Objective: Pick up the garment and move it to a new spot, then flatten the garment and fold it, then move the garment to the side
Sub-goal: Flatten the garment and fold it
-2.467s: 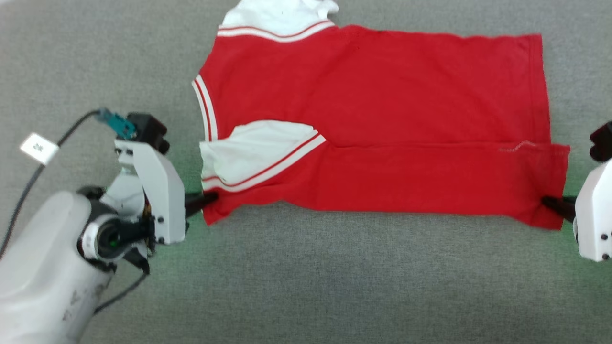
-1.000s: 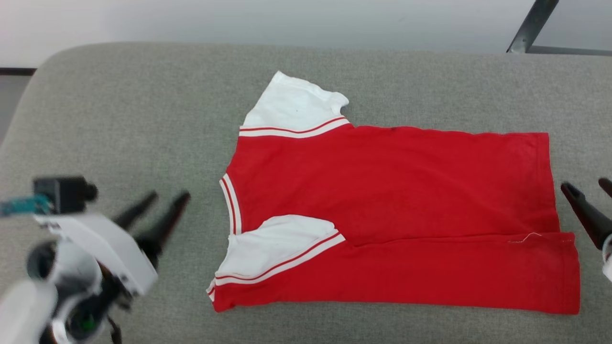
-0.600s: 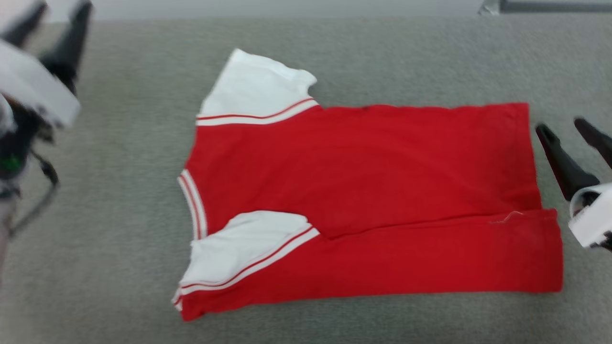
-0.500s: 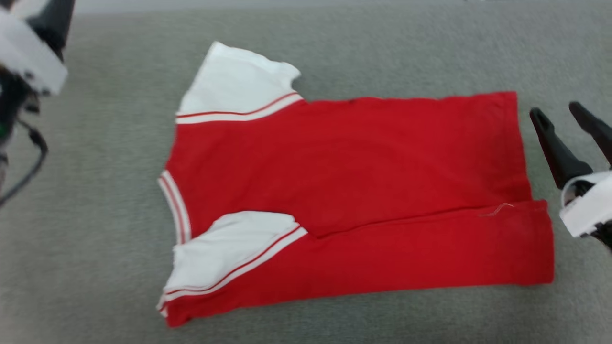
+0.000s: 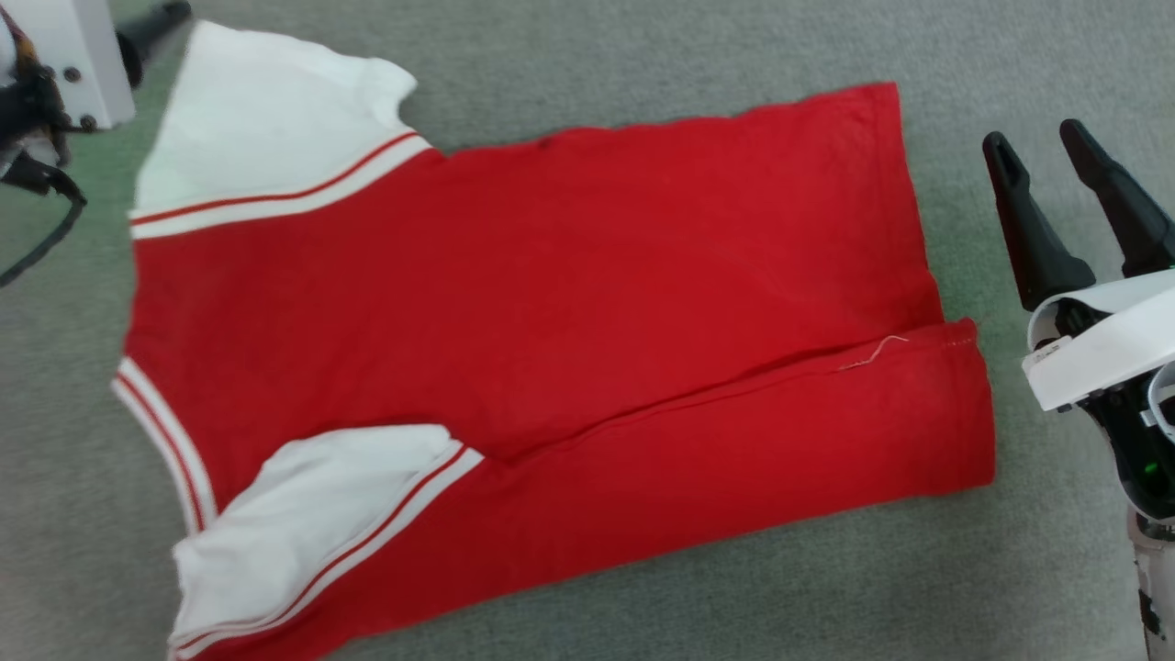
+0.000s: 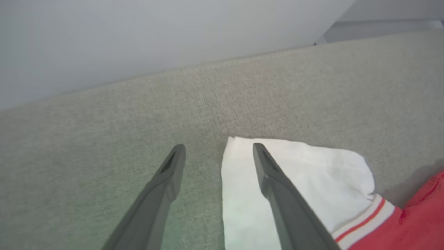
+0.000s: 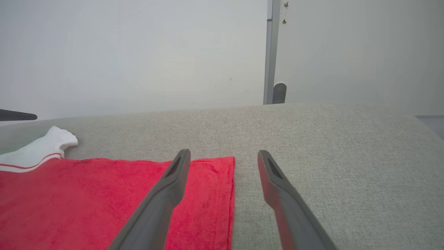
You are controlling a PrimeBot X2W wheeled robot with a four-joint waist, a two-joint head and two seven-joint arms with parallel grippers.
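Grey fabric-covered table (image 5: 643, 606) carrying the garment (image 5: 551, 275), which lies flat: a red body with its near long edge folded over itself, hem toward the robot's right, neck toward its left. The far white sleeve (image 5: 266, 119) lies open; the near white sleeve (image 5: 321, 514) is folded onto the body. Right gripper (image 5: 1035, 138) just beside the hem, jaws spread, holding nothing. Left gripper (image 6: 218, 147) at the far sleeve's outer edge, jaws spread, one finger over sleeve, one over bare table. Red-and-white striped trim (image 5: 161, 441) edges the neck; a loose pale thread (image 5: 872, 353) lies at the fold.
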